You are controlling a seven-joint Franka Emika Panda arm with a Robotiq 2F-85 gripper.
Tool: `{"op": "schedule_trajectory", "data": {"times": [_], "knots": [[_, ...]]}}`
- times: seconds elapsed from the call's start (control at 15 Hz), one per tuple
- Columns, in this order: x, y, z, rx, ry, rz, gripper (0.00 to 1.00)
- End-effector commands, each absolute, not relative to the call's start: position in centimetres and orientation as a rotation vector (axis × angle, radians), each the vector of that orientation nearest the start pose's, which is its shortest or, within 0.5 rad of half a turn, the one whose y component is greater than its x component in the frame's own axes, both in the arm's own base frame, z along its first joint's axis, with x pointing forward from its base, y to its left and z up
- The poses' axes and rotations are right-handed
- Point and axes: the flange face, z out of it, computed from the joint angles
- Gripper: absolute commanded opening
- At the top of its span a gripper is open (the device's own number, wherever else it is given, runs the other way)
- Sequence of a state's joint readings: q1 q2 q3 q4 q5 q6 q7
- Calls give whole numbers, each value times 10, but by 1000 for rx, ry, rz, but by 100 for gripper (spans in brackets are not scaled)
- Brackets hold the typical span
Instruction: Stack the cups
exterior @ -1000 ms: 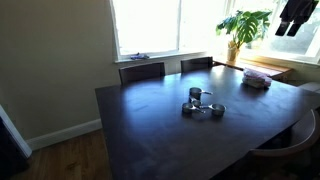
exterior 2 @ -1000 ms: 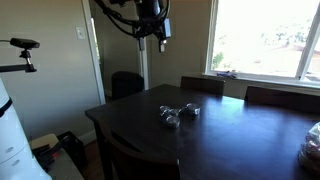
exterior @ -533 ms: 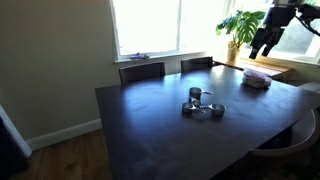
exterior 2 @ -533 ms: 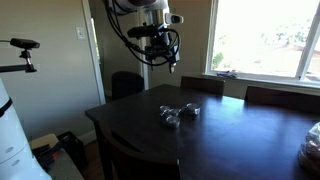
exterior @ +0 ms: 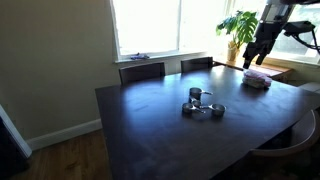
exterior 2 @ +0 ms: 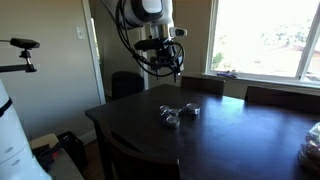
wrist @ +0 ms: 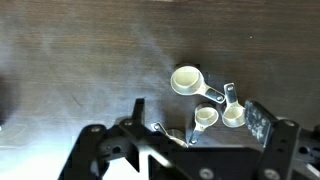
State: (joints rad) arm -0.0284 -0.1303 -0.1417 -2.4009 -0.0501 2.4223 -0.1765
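- One dark table (exterior: 140,120), also in the other outside camera (exterior 2: 240,145), wide and glossy, far below the fingers.
- One robot arm (exterior 2: 148,14), bent over at the top and reaching down toward the table; in an exterior view (exterior: 272,14) slanting in from the upper corner, hanging in the air and touching nothing.
- Two dark chairs, one (exterior: 141,70) beside the next (exterior: 196,63), pushed in at the table's window side, well away from the fingers.
- One leafy green plant (exterior: 243,27) by the window, just beside the fingers as seen in an exterior view.
- One flat pinkish thing (exterior: 257,79) on the table, under the fingers in that same view.
- One gripper (wrist: 197,114), pointing down, seen in both exterior views (exterior: 249,60) (exterior 2: 174,70); two fingers (wrist: 135,112) spread wide apart, pinching nothing.
- Four small shiny cups (wrist: 208,100) with thin handles, clustered near the middle of the table (exterior: 203,105) (exterior 2: 178,113), well apart from the fingers.
- In the wrist view, the largest (wrist: 186,80) past the fingertips, two smaller ones side by side in the gap between the fingers.
- All four mouth up, unstacked, showing bright bare insides.
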Motion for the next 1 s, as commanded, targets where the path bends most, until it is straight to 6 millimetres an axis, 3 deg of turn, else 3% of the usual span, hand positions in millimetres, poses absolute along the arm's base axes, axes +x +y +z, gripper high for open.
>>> {"op": "schedule_trajectory", "data": {"times": [0.0,0.07,0.53,0.93], "knots": [[484,-84,381,-3176,-65,-232,100],[486,-82,376,-3172,-62,-224,100],[521,-53,286,-3145,-141,40,100],[552,-36,232,-3141,-212,124,100]]}}
